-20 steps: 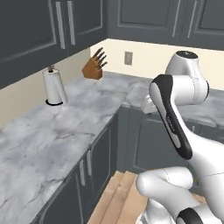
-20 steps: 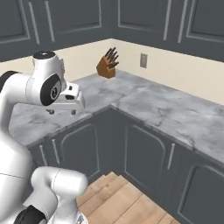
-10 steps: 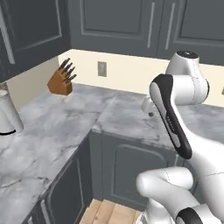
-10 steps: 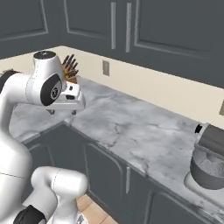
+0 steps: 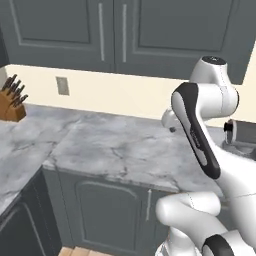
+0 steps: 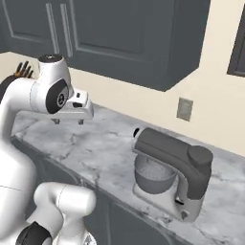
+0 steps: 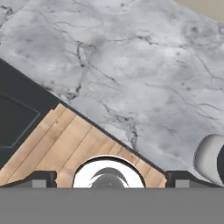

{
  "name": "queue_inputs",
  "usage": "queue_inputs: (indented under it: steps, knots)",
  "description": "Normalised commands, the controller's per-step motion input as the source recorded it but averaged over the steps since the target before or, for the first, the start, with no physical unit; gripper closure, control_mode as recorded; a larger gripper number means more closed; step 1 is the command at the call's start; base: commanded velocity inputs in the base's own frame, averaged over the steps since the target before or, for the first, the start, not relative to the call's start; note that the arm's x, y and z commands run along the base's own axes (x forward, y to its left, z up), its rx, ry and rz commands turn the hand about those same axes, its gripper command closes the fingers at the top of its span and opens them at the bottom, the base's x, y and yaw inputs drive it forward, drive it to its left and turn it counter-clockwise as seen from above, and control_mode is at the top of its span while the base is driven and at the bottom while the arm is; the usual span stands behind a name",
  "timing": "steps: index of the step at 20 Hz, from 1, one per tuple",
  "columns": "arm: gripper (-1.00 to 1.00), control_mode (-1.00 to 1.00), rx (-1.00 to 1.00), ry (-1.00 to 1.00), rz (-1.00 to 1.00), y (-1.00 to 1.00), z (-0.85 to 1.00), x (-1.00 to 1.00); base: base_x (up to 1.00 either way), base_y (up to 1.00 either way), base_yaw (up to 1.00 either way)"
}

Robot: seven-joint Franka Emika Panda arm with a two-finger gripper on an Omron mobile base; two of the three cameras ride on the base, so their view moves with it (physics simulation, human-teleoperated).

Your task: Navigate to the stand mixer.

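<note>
The stand mixer [image 6: 171, 168] stands on the marble counter [image 6: 105, 148] at the centre right of the right base view, with a shiny grey bowl under a dark grey head and a pale base. Its head end with the small black knob [image 5: 240, 132] pokes out from behind my arm at the right edge of the left base view. My gripper [image 6: 67, 121] hangs over the counter to the mixer's left, well apart from it, pointing down. It is open with nothing held. In the hand view the fingertips [image 7: 43, 178] sit wide apart at the bottom.
A wooden knife block [image 5: 11, 102] sits in the far left corner of the counter. Wall outlets [image 5: 62, 85] [image 6: 184, 109] are on the cream backsplash under dark upper cabinets [image 5: 115, 30]. The hand view looks down on the counter edge [image 7: 109, 131], wood floor [image 7: 74, 144] and dark lower cabinets.
The whole picture has shifted: the base has turned to the right. The knife block has slid to the left edge, and the stand mixer now looms large. The arm's pose is unchanged.
</note>
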Motion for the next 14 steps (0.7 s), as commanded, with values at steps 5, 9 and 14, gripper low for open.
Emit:
queue_inputs:
  steps: [5, 9, 14]
  knots:
    - [-1.0, 1.0, 0.0, 0.0, 0.0, 0.0, 0.0, 0.0, -0.19, 0.0, -0.55]
    - [-1.0, 1.0, 0.0, 0.0, 0.0, 0.0, 0.0, 0.0, 0.13, -0.46, -0.49]
    - [-1.0, 1.0, 0.0, 0.0, 0.0, 0.0, 0.0, 0.0, -0.67, -0.62, -0.29]
